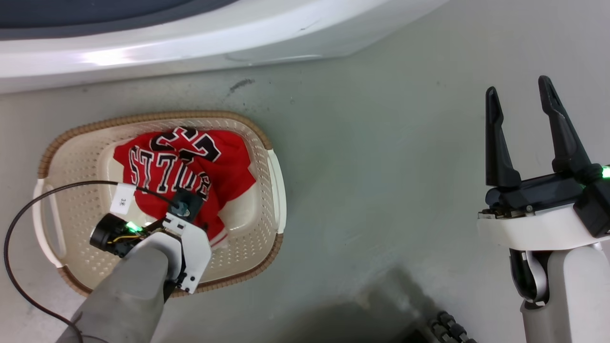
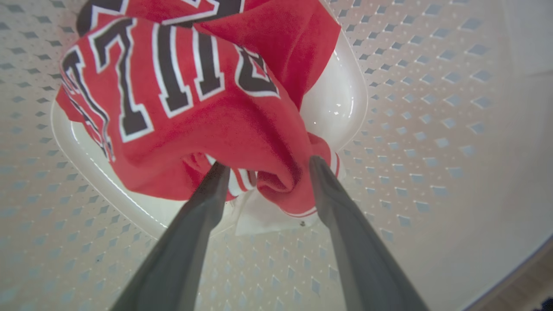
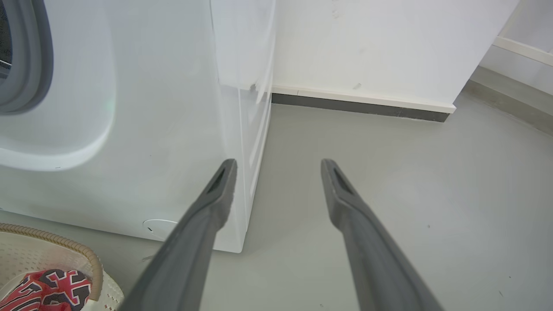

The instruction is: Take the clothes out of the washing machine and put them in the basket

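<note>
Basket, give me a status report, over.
Left gripper open, straddling a jersey fold. Right gripper open, empty, over floor. The jersey lies in the basket. Black wrist cable loops over the basket rim.

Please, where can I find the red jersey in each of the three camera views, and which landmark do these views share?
Head view: the jersey lies in the basket, left of centre.
Left wrist view: the jersey is at the upper left and centre, at the tips of the left claw.
Right wrist view: the jersey is in the bottom left corner.
Shared landmark: the cream perforated basket holding it.
</note>
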Available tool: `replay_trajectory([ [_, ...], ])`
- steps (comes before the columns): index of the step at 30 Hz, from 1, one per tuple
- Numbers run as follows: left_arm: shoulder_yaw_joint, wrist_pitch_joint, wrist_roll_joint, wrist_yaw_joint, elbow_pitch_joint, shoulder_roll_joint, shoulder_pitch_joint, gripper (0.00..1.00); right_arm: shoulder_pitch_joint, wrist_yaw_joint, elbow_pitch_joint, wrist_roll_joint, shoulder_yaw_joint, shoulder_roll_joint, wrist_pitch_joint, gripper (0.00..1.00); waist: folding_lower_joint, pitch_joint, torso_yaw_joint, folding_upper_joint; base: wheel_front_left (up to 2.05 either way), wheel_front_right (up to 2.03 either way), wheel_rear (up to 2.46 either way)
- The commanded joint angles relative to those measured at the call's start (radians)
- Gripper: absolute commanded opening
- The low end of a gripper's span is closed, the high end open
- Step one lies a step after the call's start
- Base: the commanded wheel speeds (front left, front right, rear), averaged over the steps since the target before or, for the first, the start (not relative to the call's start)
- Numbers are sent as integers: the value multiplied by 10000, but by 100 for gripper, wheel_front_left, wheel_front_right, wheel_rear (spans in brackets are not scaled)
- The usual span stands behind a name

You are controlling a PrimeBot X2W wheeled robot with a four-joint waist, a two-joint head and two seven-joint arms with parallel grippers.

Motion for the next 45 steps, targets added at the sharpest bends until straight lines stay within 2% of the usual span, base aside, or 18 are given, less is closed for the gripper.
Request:
replay_trajectory([
  [1,-67,-199,49,-44,36,-84,132,100,-23,-7,49,-17,14,16,-23,100,-1,-287,83,0,0,0,0],
  [9,300,-1270,-481,4,76,-550,824,100,533,-7,228,-198,-8,15,-23,100,-1,-1655,500,0,0,0,0],
  [15,612,-1630,-726,104,-295,-708,1390,100,1118,-7,404,-363,34,13,-24,100,-1,-2760,821,0,0,0,0],
  [27,2531,-1640,54,1207,-4231,165,3184,100,2089,-7,580,-513,66,13,-22,100,-1,-4506,1355,0,0,0,0],
  [36,4319,-1641,912,1751,-6792,298,4395,100,2510,-7,659,-566,121,12,-22,100,-1,-5256,1495,0,0,0,0],
  [45,6339,-1644,1759,2057,-9340,219,5312,100,2918,-7,730,-552,281,13,-24,100,-1,-5834,1364,0,0,0,0],
])
